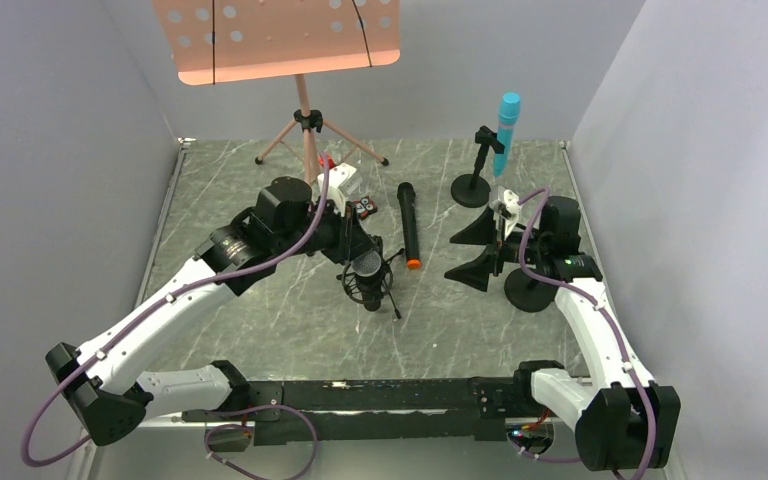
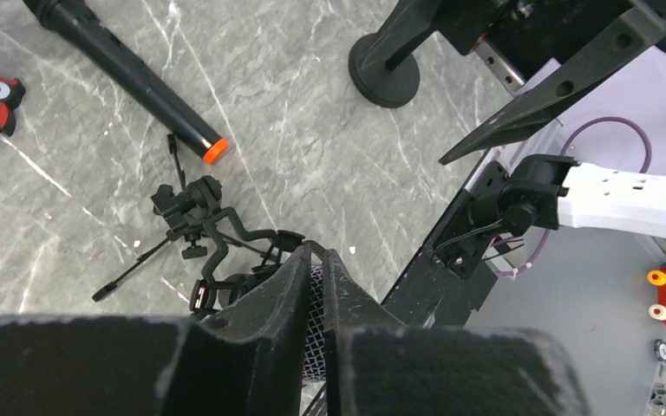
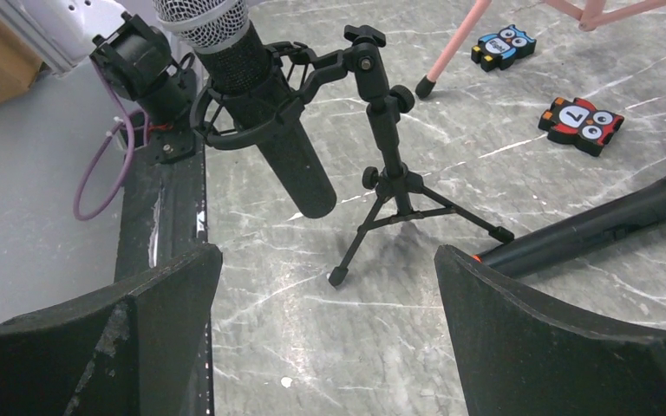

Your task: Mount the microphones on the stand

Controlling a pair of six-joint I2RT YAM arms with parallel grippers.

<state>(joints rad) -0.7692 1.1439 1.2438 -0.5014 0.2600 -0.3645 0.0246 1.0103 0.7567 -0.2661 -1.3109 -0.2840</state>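
The black microphone with silver mesh head (image 3: pixel 256 95) sits tilted in the shock mount of a small black tripod stand (image 3: pixel 390 182) at mid table (image 1: pixel 372 285). My left gripper (image 1: pixel 358 250) is nearly shut and empty, close to its mesh head (image 2: pixel 315 312); the fingertips (image 2: pixel 299 264) nearly meet. The black microphone with orange end (image 1: pixel 408 225) lies flat beside the tripod, and shows in the left wrist view (image 2: pixel 139 78) and the right wrist view (image 3: pixel 607 225). The turquoise microphone (image 1: pixel 506 130) stands upright on a round-base stand (image 1: pixel 472 190) at the back right. My right gripper (image 1: pixel 472 252) is open and empty (image 3: pixel 325 329), facing the tripod.
A pink music stand (image 1: pixel 305 120) stands at the back. Small owl clips (image 1: pixel 365 207) lie near it, also seen from the right wrist (image 3: pixel 585 124). A second round-base stand (image 1: pixel 528 290) is beside my right gripper. Grey walls close in on both sides.
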